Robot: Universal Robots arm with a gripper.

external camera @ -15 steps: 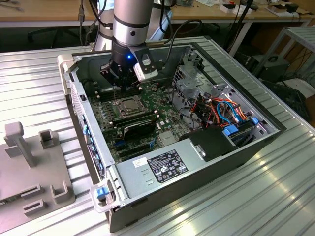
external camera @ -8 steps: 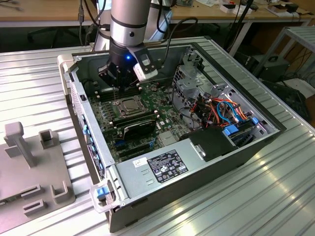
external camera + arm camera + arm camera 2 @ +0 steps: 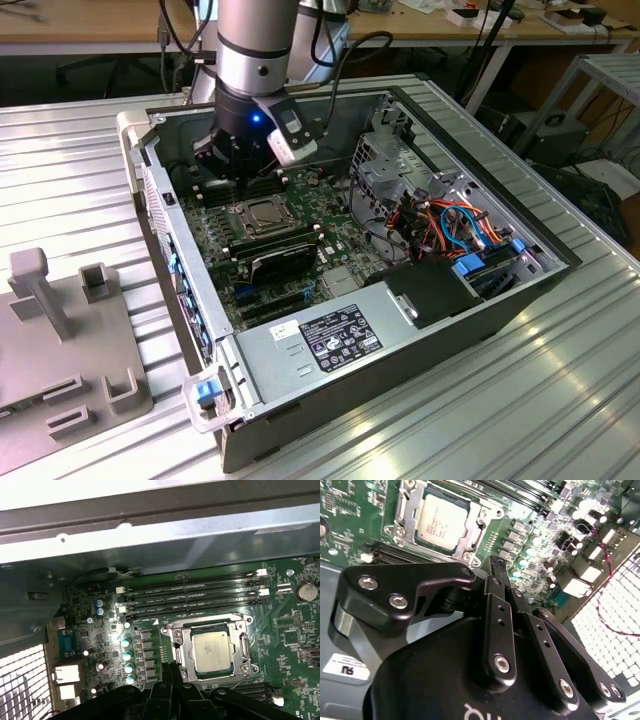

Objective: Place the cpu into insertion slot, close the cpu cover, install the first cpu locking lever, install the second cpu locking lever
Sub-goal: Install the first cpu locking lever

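1. The gripper (image 3: 496,562) has its two fingers pressed together with nothing between them. Its tip hangs low over the green circuit board (image 3: 290,630), just beside one corner of the socket.
2. A thin metal locking lever (image 3: 481,529) seems to run along the socket edge nearest that tip. I cannot tell whether it is hooked down.
3. The cpu (image 3: 442,517) lies flat in the insertion slot (image 3: 188,650), square to its frame.
4. The cpu cover (image 3: 406,510) lies down over it, and the chip's silvery top shows through the window. The first two steps look done, so the step in hand is most likely a lever.
5. To do it well, use the closed tip as a single pusher. Set it on the lever itself, not on the cover or the small parts of the board. Press down and sideways along the lever's own swing so the end slips under its hook.
6. Keep the push gentle and steady. A slip could scrape the board or lift the cover.
7. Beyond the socket lie the long black memory slots (image 3: 190,597). Keep the tip away from them.
8. Farther off stands the grey wall of the computer case (image 3: 150,540). The case rests on a ribbed metal surface (image 3: 560,380).
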